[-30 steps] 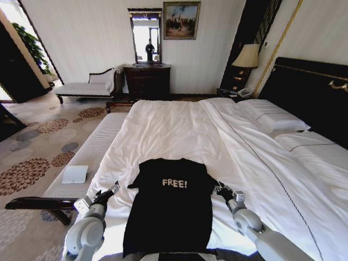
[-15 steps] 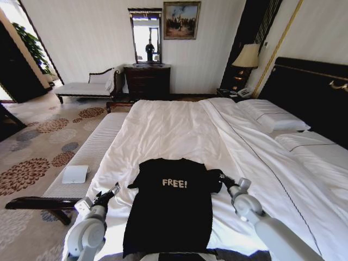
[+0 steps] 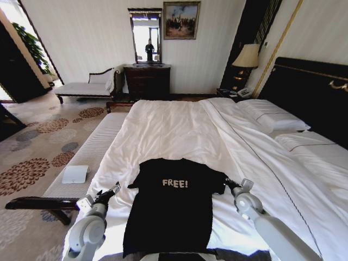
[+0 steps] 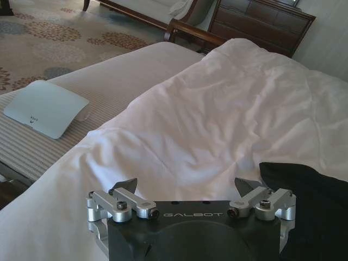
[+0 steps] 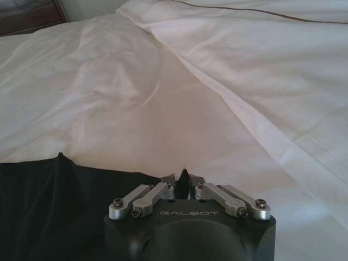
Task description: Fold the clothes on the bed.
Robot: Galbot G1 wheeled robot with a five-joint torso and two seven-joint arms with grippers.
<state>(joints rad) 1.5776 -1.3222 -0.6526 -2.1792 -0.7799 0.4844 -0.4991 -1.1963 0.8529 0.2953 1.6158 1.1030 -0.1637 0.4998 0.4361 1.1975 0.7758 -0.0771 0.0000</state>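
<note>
Lying flat at the bed's (image 3: 179, 130) near edge, the T-shirt (image 3: 171, 204) has its right sleeve pinched in the right gripper (image 5: 183, 180); the left gripper (image 4: 187, 187), fingers apart, hovers left of it.

Walls: pale striped paper | 12 o'clock: dark dresser (image 3: 147, 81), mirror (image 3: 145, 36), framed painting (image 3: 181, 20) | 10 o'clock: white-cushioned chaise (image 3: 87, 87) | 1 o'clock: bedside lamp (image 3: 247, 56) | Floor: floral-patterned carpet (image 3: 38, 147) | 9 o'clock: bright daylight.
</note>
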